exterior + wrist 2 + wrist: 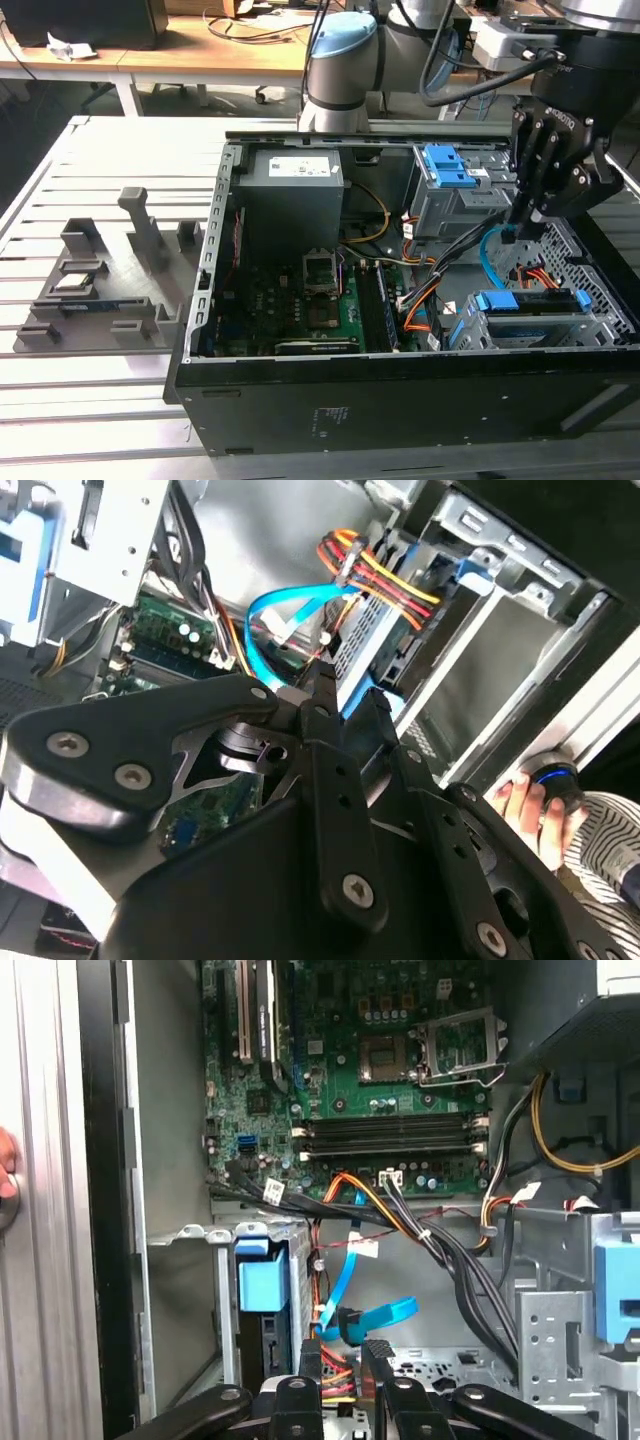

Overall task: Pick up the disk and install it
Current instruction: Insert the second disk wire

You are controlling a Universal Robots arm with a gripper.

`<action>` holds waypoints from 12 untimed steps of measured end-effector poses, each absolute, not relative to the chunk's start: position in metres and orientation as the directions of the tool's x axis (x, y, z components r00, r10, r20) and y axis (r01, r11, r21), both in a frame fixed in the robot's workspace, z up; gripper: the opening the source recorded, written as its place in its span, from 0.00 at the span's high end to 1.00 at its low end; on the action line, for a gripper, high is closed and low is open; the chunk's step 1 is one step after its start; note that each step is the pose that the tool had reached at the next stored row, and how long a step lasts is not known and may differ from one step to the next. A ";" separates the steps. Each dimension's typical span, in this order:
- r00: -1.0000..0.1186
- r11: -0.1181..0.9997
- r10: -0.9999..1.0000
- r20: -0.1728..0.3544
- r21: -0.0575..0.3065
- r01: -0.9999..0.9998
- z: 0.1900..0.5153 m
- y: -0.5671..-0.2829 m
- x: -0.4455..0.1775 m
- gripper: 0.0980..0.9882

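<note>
In the exterior view the black pincer [512, 236] hangs inside the open computer case [400, 390], its two fingers close together with nothing between them. Just below the fingertips lies a loop of blue data cable [490, 250] and a bundle of orange and red wires [528, 275]. The disk [530, 301], edged with blue rails, sits slotted in the lower drive bay beneath the pincer and nearer the case's front edge. A blue-fronted grey drive cage [447, 180] stands beside the pincer, towards the exterior view's left. The case rests on a slatted desk [90, 400].

In the second wrist view the pincer's fingers [325, 695] stand a little apart at their tips, empty, right over the blue cable [285, 610]. Past them the disk [385, 630] sits in its bay with coloured wires plugged into it. A person's hand [530, 805] rests outside the case.

In the first wrist view the fingertips [312, 1360] stand nearly together, the blue cable [380, 1315] just ahead, the motherboard [370, 1070] farther on.
</note>
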State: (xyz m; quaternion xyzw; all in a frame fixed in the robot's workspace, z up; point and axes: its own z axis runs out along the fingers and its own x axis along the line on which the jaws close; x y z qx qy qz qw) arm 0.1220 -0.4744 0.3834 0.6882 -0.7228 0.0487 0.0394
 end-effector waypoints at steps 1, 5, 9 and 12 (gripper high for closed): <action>-0.049 0.047 -0.991 0.124 -0.016 -0.999 0.383 -0.474 0.120 0.77; -0.039 0.038 -0.992 0.124 -0.016 -0.999 0.382 -0.474 0.114 0.77; -0.015 0.013 -0.992 0.124 -0.016 -1.000 0.379 -0.474 0.112 0.77; -0.003 0.001 -0.992 0.124 -0.016 -1.000 0.375 -0.474 0.112 0.77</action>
